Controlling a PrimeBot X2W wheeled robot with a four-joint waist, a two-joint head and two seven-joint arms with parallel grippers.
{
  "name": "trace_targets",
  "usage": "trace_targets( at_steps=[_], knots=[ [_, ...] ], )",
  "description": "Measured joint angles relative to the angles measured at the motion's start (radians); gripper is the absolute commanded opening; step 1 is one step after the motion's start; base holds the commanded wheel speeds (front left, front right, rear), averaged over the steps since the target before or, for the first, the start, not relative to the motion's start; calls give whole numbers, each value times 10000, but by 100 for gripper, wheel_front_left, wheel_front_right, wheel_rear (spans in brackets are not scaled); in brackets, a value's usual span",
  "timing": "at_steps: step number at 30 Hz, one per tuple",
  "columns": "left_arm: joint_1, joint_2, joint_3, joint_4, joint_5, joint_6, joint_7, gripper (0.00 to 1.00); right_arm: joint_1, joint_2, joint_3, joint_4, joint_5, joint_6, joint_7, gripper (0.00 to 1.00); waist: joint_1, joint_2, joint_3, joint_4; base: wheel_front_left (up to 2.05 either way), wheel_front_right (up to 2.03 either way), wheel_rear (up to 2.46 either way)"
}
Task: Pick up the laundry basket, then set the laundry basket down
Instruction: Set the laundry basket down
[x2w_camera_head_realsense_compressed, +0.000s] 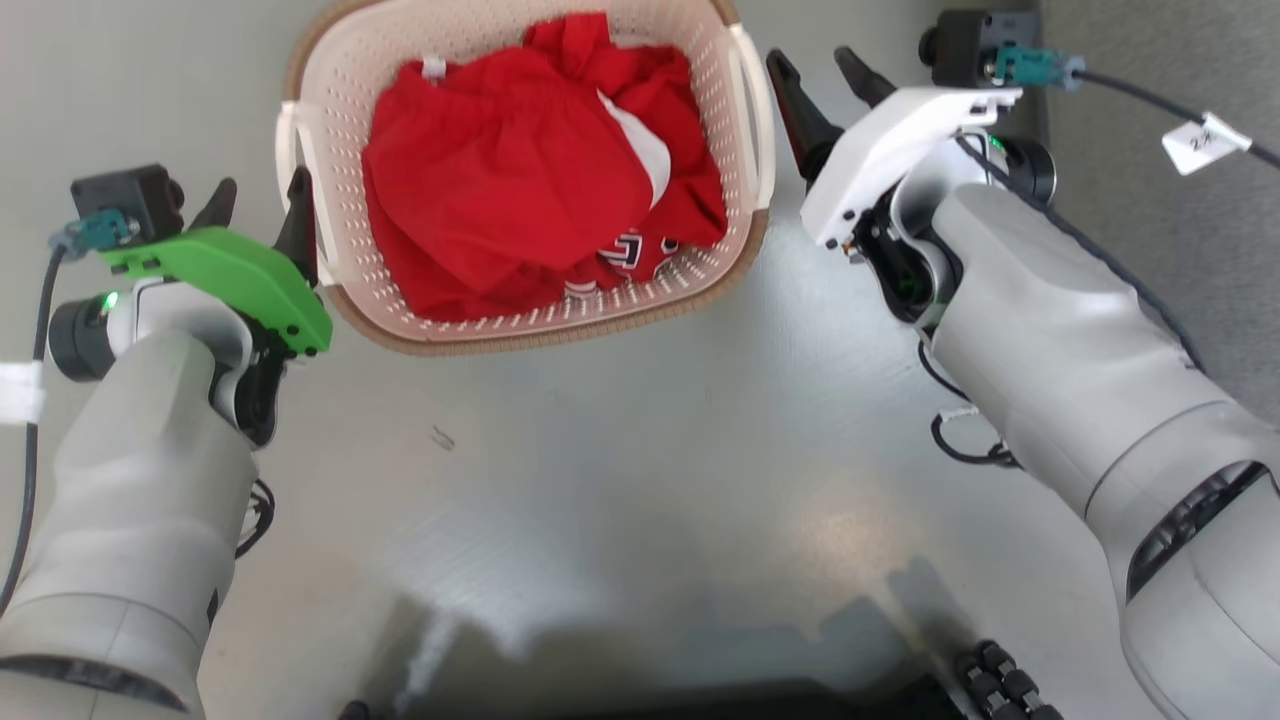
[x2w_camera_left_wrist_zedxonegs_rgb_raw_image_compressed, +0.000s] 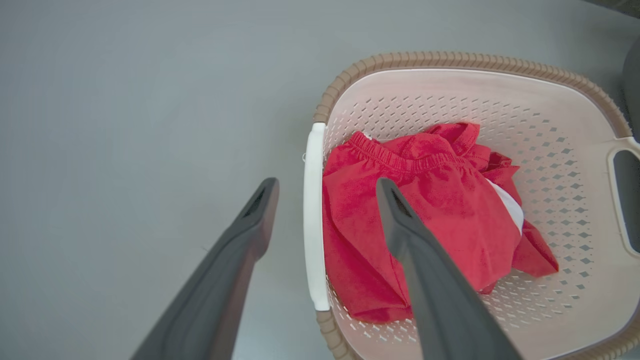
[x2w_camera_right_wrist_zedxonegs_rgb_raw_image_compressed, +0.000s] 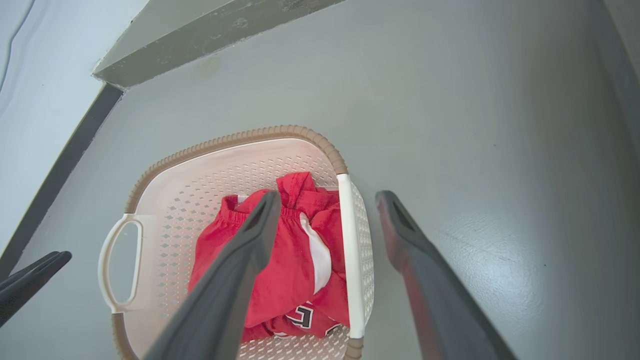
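The laundry basket (x2w_camera_head_realsense_compressed: 440, 338), cream with a brown rim, rests on the grey floor and holds red clothes (x2w_camera_head_realsense_compressed: 500, 170). My left gripper (x2w_camera_head_realsense_compressed: 262, 195) is open beside its left white handle (x2w_camera_head_realsense_compressed: 292, 140). In the left wrist view that gripper (x2w_camera_left_wrist_zedxonegs_rgb_raw_image_compressed: 326, 182) has one finger on either side of the handle (x2w_camera_left_wrist_zedxonegs_rgb_raw_image_compressed: 312, 220), above the basket (x2w_camera_left_wrist_zedxonegs_rgb_raw_image_compressed: 450, 60) and the clothes (x2w_camera_left_wrist_zedxonegs_rgb_raw_image_compressed: 440, 210). My right gripper (x2w_camera_head_realsense_compressed: 810, 60) is open by the right handle (x2w_camera_head_realsense_compressed: 752, 110). In the right wrist view it (x2w_camera_right_wrist_zedxonegs_rgb_raw_image_compressed: 328, 195) likewise straddles the handle (x2w_camera_right_wrist_zedxonegs_rgb_raw_image_compressed: 346, 250) of the basket (x2w_camera_right_wrist_zedxonegs_rgb_raw_image_compressed: 225, 140). Neither gripper holds anything.
A wall with a dark baseboard (x2w_camera_right_wrist_zedxonegs_rgb_raw_image_compressed: 60, 175) runs beyond the basket. A cable with a white tag (x2w_camera_head_realsense_compressed: 1200, 140) hangs at the right. My own dark base (x2w_camera_head_realsense_compressed: 1000, 680) is at the bottom of the head view. Open grey floor (x2w_camera_head_realsense_compressed: 620, 450) lies between me and the basket.
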Motion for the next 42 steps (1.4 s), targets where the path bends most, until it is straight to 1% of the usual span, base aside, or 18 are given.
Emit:
trace_targets(
  at_steps=[6,9,11,18,24,25,26,34,39,42],
  knots=[
    [329,211,291,-635,-38,0,-2,100,342,0,-408,-174,-290,6,0,100,0,0,-619,-42,0,0,0],
    [535,382,489,-953,-40,0,-27,100,612,0,-625,-345,-320,132,0,100,0,0,-955,-67,0,0,0],
    [756,456,642,-1162,-40,0,-27,100,767,2,-711,-408,-523,132,0,100,0,0,-1189,-85,0,0,0],
    [1620,522,1055,-1810,42,0,-27,100,1175,-48,-1271,-848,-1104,180,0,100,0,0,-2035,-150,0,0,0],
    [2265,617,1478,-2449,316,0,-29,100,1934,-270,-1793,-1271,-1547,219,0,100,0,0,-2803,-195,0,0,0],
    [2265,617,1478,-2449,316,0,-29,100,1934,-270,-1793,-1271,-1547,219,0,100,0,0,-2803,-195,0,0,0],
    [2474,633,1611,-2661,403,0,-27,100,2116,-343,-2010,-1463,-1766,219,0,100,0,0,-3069,-203,0,0,0],
    [3485,623,2111,-3544,926,31,-27,100,3004,-568,-2867,-2389,-2550,219,-2,100,0,0,-4160,-210,0,0,0],
    [4032,606,2462,-4314,1363,155,-29,100,3606,-621,-3469,-3097,-3060,205,-2,100,0,0,-4836,-202,0,0,0],
    [4499,583,2696,-4928,1657,309,-29,100,4175,-635,-3877,-3588,-3417,203,-2,100,0,0,-5356,-199,0,0,0]
  ],
)
